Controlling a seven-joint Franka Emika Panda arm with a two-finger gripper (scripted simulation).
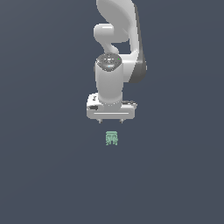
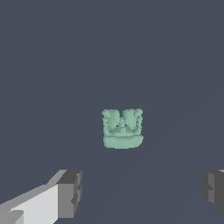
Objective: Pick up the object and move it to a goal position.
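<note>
Object: mint figure lying free on the tabletop.
Gripper: hangs above it, apart; jaws spread wide, empty.
Key relation: object sits below the jaws, roughly centred between the fingers, much narrower than their gap.

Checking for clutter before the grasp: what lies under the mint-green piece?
Only the plain dark floor shows around the mint-green piece; the patch beneath it is covered. The open hand holds nothing.

The exterior view looks from in front, far back. The wrist view looks down, close. Both see the mint-green figure.
</note>
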